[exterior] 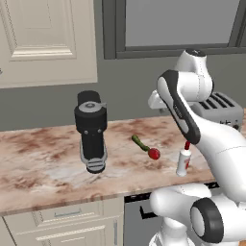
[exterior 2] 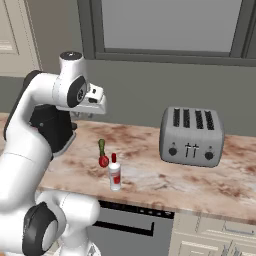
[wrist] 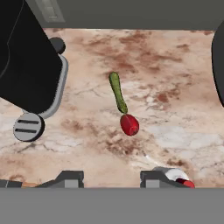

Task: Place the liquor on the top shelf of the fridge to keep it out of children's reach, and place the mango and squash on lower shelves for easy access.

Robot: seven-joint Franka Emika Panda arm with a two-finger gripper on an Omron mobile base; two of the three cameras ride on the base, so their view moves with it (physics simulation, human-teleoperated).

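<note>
Below the gripper, on the marbled counter, lie the squash and the mango. The gripper hangs above them with jaws parted and nothing between them. The squash's long axis runs away from the fingertips, its near end touching the mango. The bottle stands upright just beside one fingertip. The black coffee machine stands off to the side.

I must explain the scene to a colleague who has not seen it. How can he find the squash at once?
On the marbled counter, look between the black coffee machine and the grey toaster. The squash lies there flat: slender, curved, dark green. One end meets the round red mango; the red-capped liquor stands upright nearer the counter's front edge.
</note>
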